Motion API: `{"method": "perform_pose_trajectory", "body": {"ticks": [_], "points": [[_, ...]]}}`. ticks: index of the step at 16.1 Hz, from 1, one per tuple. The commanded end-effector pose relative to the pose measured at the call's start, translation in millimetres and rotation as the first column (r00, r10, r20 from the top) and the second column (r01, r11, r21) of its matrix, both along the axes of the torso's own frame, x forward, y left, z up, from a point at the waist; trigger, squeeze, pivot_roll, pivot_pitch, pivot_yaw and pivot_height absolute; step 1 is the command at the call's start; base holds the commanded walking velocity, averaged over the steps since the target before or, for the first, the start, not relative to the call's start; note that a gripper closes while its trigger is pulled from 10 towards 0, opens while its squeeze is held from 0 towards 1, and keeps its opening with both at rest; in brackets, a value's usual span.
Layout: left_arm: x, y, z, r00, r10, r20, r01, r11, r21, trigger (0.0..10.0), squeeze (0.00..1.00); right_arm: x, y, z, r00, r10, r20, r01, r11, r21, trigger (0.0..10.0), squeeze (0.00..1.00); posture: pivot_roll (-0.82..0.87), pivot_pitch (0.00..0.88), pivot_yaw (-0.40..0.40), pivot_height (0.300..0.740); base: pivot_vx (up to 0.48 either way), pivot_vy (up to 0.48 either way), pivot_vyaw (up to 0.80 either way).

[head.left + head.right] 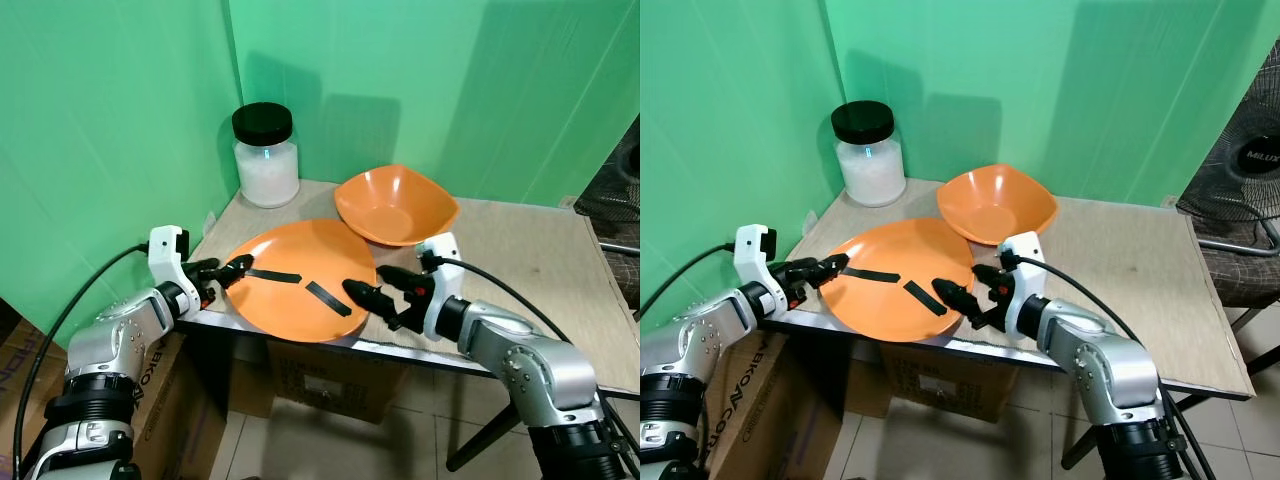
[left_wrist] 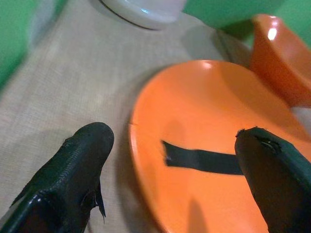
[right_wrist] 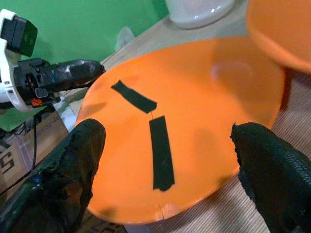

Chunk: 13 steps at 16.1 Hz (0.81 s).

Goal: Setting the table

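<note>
A flat orange plate [image 1: 300, 270] with two black tape strips lies at the table's front left, its near rim overhanging the edge. My left gripper [image 1: 228, 270] is open at the plate's left rim; in the left wrist view the rim [image 2: 141, 160] lies between its fingertips [image 2: 92, 141]. At the near right rim my right gripper [image 1: 376, 292] is also open, and the right wrist view shows its fingers [image 3: 82, 145] straddling the plate [image 3: 204, 92]. An orange bowl [image 1: 396, 205] sits just behind the plate.
A white-filled jar with a black lid [image 1: 266, 155] stands at the back left corner against the green wall. The wooden table [image 1: 530, 265] stretches bare to the right. Cardboard boxes [image 1: 320, 385] sit under it, and a black fan [image 1: 1250, 170] stands at the far right.
</note>
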State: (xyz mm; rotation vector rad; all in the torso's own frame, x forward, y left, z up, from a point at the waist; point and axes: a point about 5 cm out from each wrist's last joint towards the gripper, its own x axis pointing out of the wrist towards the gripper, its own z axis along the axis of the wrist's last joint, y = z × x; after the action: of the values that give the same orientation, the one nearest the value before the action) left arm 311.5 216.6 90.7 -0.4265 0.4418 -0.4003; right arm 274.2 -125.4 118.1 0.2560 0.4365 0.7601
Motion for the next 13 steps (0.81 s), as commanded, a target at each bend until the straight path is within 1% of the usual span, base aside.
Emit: {"method": "perform_pose_trajectory", "body": {"ticks": [1,2,3,4,6,7,8,9,10,11,12,13], "points": [[-0.7,0.1,2,1.0,-0.007,-0.009,0.007,0.999,-0.033,10.0,0.0,2.1,2.5,3,1.0,0.016,0.015,-0.016,1.0,0.006,10.0,0.0,-0.12,0.0,-0.001,0.74,0.0,0.0,0.0],[-2.0,-0.5,-1,0.999,-0.012,-0.035,0.011,0.999,-0.04,10.0,0.0,1.6,3.1,2,1.0,0.019,0.016,-0.019,1.0,0.002,10.0,0.0,-0.12,0.0,-0.001,0.74,0.0,0.0,0.0],[-3.7,0.4,-6,0.998,-0.006,-0.066,0.005,1.0,-0.015,10.0,0.0,-0.1,4.4,0,1.0,0.028,0.012,-0.028,1.0,0.005,10.0,0.0,-0.12,0.0,-0.002,0.74,0.0,0.0,0.0],[-4.7,0.2,-8,0.997,-0.004,-0.075,0.001,0.999,-0.037,10.0,0.0,-1.6,6.1,-1,0.999,0.04,0.003,-0.04,0.999,0.016,10.0,0.0,-0.12,0.0,-0.003,0.74,0.0,0.0,0.0],[-7.5,-2.4,-2,0.998,-0.029,-0.062,0.022,0.994,-0.11,10.0,0.0,-2.0,7.7,-2,0.999,0.05,-0.003,-0.05,0.998,0.027,10.0,0.0,-0.12,0.0,-0.002,0.74,0.0,0.0,0.0],[-11.4,-5.9,-1,0.996,-0.068,-0.058,0.06,0.989,-0.136,9.8,0.0,-2.0,8.8,-2,0.999,0.053,-0.008,-0.053,0.998,0.04,10.0,0.0,-0.11,0.0,-0.003,0.74,0.0,0.0,0.0],[-15.2,-9.3,-2,0.993,-0.105,-0.058,0.095,0.984,-0.153,9.3,0.0,-2.0,9.5,-2,0.999,0.053,-0.01,-0.053,0.997,0.051,10.0,0.0,-0.11,0.0,-0.003,0.74,0.0,0.0,0.0],[-18.4,-11.3,-5,0.99,-0.122,-0.07,0.111,0.983,-0.149,5.4,0.0,-2.0,10.1,-2,0.998,0.055,-0.008,-0.055,0.997,0.055,10.0,0.0,-0.11,0.0,-0.003,0.74,0.0,0.0,0.0],[-19.7,-12.1,-6,0.989,-0.13,-0.073,0.117,0.981,-0.158,3.5,0.0,-1.9,10.8,-2,0.998,0.058,-0.007,-0.057,0.997,0.059,10.0,0.0,-0.11,0.0,-0.004,0.74,0.0,0.0,0.0],[-21.7,-14.3,-4,0.988,-0.143,-0.064,0.128,0.972,-0.197,0.3,0.0,-2.1,11.8,-1,0.998,0.062,-0.006,-0.062,0.996,0.064,10.0,0.0,-0.11,0.0,-0.004,0.74,0.0,0.0,0.0],[-24.4,-17.4,0,0.987,-0.16,-0.032,0.147,0.956,-0.253,0.0,0.0,-2.4,12.4,-2,0.998,0.065,-0.005,-0.065,0.996,0.065,10.0,0.0,-0.11,0.0,-0.005,0.74,0.0,0.0,0.0],[-25.6,-18.6,3,0.986,-0.166,-0.01,0.157,0.948,-0.277,0.0,0.0,-2.5,12.5,-2,0.998,0.066,-0.004,-0.066,0.996,0.066,10.0,0.0,-0.11,0.0,-0.005,0.74,0.0,0.0,0.0]]}}
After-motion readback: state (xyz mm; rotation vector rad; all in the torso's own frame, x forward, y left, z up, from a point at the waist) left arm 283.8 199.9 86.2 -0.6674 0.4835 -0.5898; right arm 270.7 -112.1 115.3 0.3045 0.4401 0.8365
